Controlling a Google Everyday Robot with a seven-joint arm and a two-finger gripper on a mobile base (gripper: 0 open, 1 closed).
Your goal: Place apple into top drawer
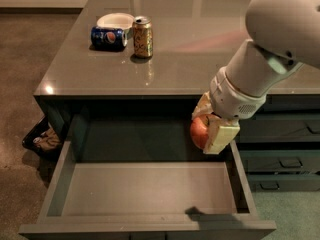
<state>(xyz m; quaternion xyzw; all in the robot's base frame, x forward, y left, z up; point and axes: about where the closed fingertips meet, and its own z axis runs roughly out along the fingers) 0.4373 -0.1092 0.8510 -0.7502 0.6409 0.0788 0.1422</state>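
One dark bin point(42, 139) sits on the floor at the far left, beside the desk; its contents are too dim to make out. On the glossy grey desk top point(210, 49), a blue can point(106, 37) lies on its side in front of a white bowl point(115, 20), and a gold can point(142, 37) stands upright just to their right. Below, the top drawer point(145, 191) is pulled out, wide and shallow, with a flat grey bottom and thin dark walls. Over its right rear part, close to the right wall, hangs the gripper point(211, 127), its cream fingers point(221, 136) clamped on the apple point(198, 132). The apple is small and round, red with an orange-yellow patch on its upper side, half hidden by the front finger. Narrower dark drawers point(285, 161) with thin bar handles fill the far right.
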